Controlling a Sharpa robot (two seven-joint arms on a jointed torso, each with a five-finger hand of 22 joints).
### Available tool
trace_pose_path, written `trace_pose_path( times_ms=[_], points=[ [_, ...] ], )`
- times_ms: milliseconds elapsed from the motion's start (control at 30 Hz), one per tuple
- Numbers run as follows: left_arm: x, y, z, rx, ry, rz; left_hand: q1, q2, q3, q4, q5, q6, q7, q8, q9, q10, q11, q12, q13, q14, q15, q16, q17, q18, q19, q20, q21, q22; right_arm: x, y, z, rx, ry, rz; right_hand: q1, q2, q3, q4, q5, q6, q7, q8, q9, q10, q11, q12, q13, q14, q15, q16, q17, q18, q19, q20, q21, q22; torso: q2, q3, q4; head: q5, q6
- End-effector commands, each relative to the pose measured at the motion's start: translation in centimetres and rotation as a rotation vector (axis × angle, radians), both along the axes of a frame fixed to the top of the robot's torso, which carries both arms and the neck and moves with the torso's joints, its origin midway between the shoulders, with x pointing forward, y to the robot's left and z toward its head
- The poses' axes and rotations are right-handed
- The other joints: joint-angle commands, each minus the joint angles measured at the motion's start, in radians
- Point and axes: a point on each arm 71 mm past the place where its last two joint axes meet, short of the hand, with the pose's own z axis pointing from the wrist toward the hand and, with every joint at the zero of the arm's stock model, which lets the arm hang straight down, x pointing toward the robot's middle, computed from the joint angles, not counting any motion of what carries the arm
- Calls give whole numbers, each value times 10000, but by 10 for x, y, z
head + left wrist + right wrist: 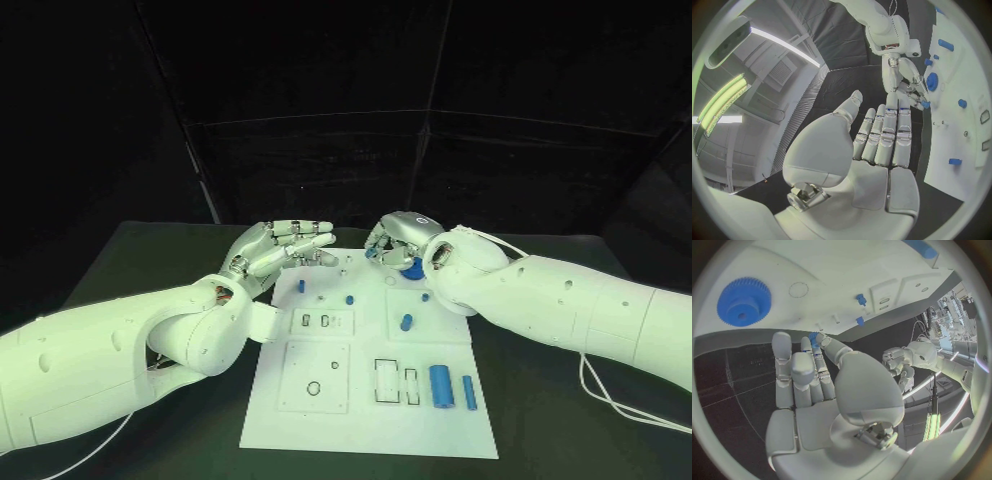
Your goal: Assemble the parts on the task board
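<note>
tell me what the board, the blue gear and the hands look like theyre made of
Board: looks like matte white plastic or painted sheet, flat, with dull, even shading; which one is unclear.
Blue gear: likely moulded or printed plastic, uniform blue, toothed rim, no glint.
Left hand and right hand: pale, smooth shells, probably plastic or coated metal, with shiny metal-looking parts at the wrist.

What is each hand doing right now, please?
Left hand: open, fingers extended, holding nothing.
Right hand: pinching a small blue part at its fingertips, by the task board.
</note>
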Motion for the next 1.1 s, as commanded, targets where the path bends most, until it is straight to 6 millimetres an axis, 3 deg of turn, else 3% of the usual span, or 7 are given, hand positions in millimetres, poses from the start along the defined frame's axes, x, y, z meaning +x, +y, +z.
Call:
trace_pose_path(
  times_ms=[33,67,333,500,800,1100],
  points=[
    [-1,-2,2,-48,-124,-176,-35,55,-60,19,-64,-52,230,-63,-15,-71,30,-36,-16,-13,0,39,16,102,86,4,-35,-13,2,5,4,352,-240,130,-7,-81,75,20,-62,41,28,13,0,5,33,36,-7,125,23,49,25,-58,42,44,72,20,66,-32,56,-39,2],
    [-1,-2,3,-51,-129,-185,-35,55,-60,19,-64,-52,230,-63,-15,-71,30,-36,-16,-13,0,39,16,102,86,4,-35,-13,3,6,3,336,-227,157,-8,-82,75,20,-62,41,28,13,0,5,33,36,-7,125,23,50,26,-58,42,44,73,21,72,-31,44,-25,-5],
    [-1,-4,5,-79,-180,-251,-35,55,-60,19,-64,-52,230,-63,-15,-71,30,-36,-16,-13,0,39,16,102,86,4,-35,-13,7,18,1,76,48,497,-87,-184,121,140,-291,47,19,7,0,12,28,50,-6,115,28,115,65,-60,17,61,144,80,220,-81,137,-102,31],
    [-1,-5,6,-82,-201,-255,-35,55,-60,19,-64,-52,230,-63,-15,-71,30,-36,-16,-13,0,39,16,102,86,4,-35,-13,8,23,0,-76,190,559,-112,-214,121,179,-350,43,19,3,-1,6,29,50,-8,113,31,136,80,-62,12,65,163,97,290,-97,151,-128,56],
    [-1,-5,7,-88,-224,-276,-35,55,-60,19,-64,-52,230,-63,-15,-71,30,-36,-16,-13,0,39,16,102,86,4,-35,-13,11,25,2,-107,-157,163,-119,-224,123,193,-365,37,19,-1,-3,0,31,48,-9,111,32,138,78,-62,8,66,168,100,379,-87,173,-142,101],
    [0,-6,7,-83,-228,-282,-42,63,-71,23,-63,-60,231,-56,-11,-88,33,-33,-16,-18,3,47,23,100,91,5,-43,-16,12,27,3,-117,-380,-72,-125,-239,122,201,-374,33,20,-4,-4,-1,31,49,-9,114,33,157,101,-64,11,67,178,113,384,-84,178,-143,75]
  ],
)
